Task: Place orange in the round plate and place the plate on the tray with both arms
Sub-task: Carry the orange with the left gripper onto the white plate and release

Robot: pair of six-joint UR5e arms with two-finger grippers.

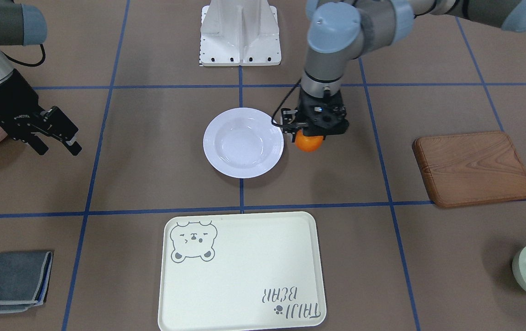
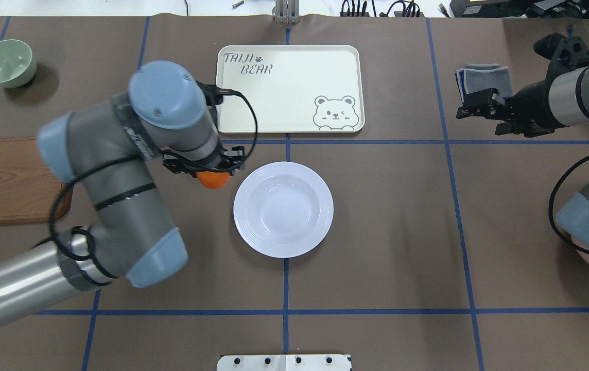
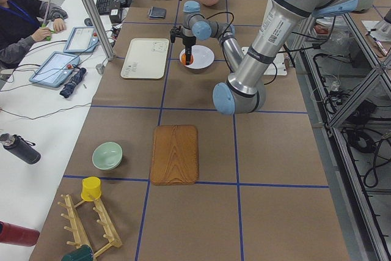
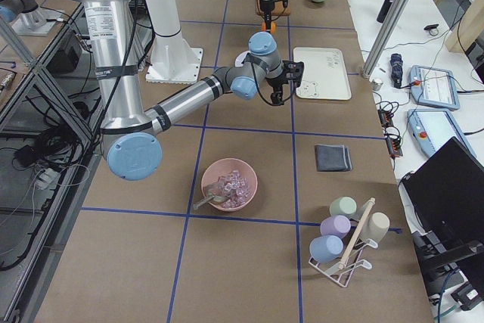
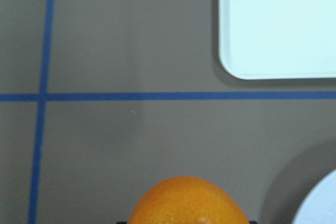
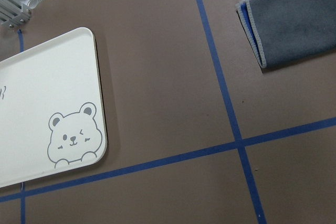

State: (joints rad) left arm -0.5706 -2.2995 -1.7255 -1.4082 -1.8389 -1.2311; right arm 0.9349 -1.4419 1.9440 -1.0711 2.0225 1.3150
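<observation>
— Front-facing view: what has the left claw (image 1: 317, 131) got?
— The small round bright-orange fruit (image 1: 309, 143), pinched between its fingers, mid-worktop. It is just beside the glossy white round plate (image 1: 243, 142), on the robot's left of the ridged rim. The right claw (image 1: 59, 147) gapes, empty, well apart.
— Overhead?
— The plate lies to the robot's right of the fruit. The pale cream rectangular tray (image 2: 289, 87) sits nearer the worktop's far edge.
— Left wrist?
— Pebbled peel, and the smooth rim just beside it.

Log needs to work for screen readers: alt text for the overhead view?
The left gripper holds the orange just beside the left rim of the empty white plate at the table's middle, not yet over it. The cream bear tray lies beyond the plate. The right gripper hangs open at the far right, near a folded grey cloth.
</observation>
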